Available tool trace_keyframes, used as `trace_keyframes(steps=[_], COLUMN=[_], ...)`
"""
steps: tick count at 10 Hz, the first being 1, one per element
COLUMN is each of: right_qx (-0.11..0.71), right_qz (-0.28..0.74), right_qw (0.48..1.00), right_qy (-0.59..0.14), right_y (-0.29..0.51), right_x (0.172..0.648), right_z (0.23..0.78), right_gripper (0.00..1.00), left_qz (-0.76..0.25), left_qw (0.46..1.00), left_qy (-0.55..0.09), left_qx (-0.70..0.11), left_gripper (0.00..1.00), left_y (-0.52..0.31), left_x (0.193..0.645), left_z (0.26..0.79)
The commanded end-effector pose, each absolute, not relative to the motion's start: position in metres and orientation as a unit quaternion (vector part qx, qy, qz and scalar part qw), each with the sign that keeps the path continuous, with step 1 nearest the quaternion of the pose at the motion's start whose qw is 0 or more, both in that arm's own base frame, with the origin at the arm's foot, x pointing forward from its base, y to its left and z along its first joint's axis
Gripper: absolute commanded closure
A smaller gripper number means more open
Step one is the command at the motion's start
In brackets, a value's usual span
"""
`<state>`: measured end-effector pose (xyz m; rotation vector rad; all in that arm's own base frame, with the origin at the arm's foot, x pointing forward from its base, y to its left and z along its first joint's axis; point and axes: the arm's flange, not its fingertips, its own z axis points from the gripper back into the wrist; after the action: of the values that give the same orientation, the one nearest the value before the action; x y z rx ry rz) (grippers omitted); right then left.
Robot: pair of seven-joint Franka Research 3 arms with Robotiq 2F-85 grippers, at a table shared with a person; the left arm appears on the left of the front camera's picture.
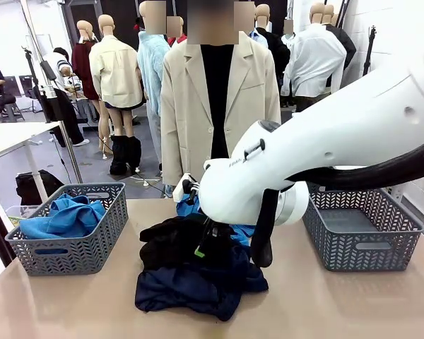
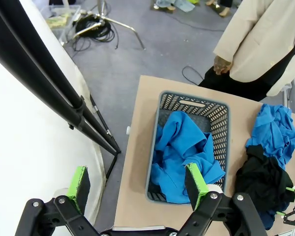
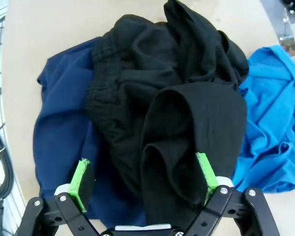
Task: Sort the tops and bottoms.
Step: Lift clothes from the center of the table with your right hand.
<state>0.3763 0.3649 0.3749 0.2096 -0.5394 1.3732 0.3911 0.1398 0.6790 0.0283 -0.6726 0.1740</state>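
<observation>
Garments are heaped on the worktop [image 3: 39,29]: the black garment [image 3: 187,113], atop the navy garment [image 3: 59,137], is found directly beneath the right fingers [image 3: 205,171], which are spread apart. The left fingers [image 2: 194,183], likewise apart, are held high near the basket [image 2: 219,118]; the right arm is judged nearer.

basket [image 1: 92,247]: grey lattice | blue garment [image 1: 65,216]: bright, plain | black garment [image 3: 187,123]: plain | navy garment [image 3: 59,128]: dark, plain

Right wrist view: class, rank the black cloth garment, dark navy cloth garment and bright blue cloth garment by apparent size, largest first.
1. Black cloth garment.
2. Dark navy cloth garment.
3. Bright blue cloth garment.
</observation>
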Motion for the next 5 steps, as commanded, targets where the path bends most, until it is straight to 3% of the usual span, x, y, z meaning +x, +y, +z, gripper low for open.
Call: trace_keyframes(steps=[1,3,5], right_qx=[0.088,0.076,0.081], right_qz=[0.618,0.625,0.622], right_qw=[0.746,0.741,0.743], right_qy=[-0.232,-0.235,-0.233], right_y=[0.3772,0.3809,0.3823], right_x=[0.3797,0.3829,0.3821], right_z=[0.3619,0.3566,0.3612], right_gripper=[0.0,0.0,0.36], left_qz=[0.087,0.087,0.087], left_qw=[0.941,0.941,0.941], left_qy=[-0.327,-0.327,-0.327], left_qx=[0.012,0.012,0.012], left_gripper=[0.0,0.0,0.0], left_y=[0.1408,0.1408,0.1408], left_x=[0.3918,0.3918,0.3918], left_z=[0.681,0.681,0.681])
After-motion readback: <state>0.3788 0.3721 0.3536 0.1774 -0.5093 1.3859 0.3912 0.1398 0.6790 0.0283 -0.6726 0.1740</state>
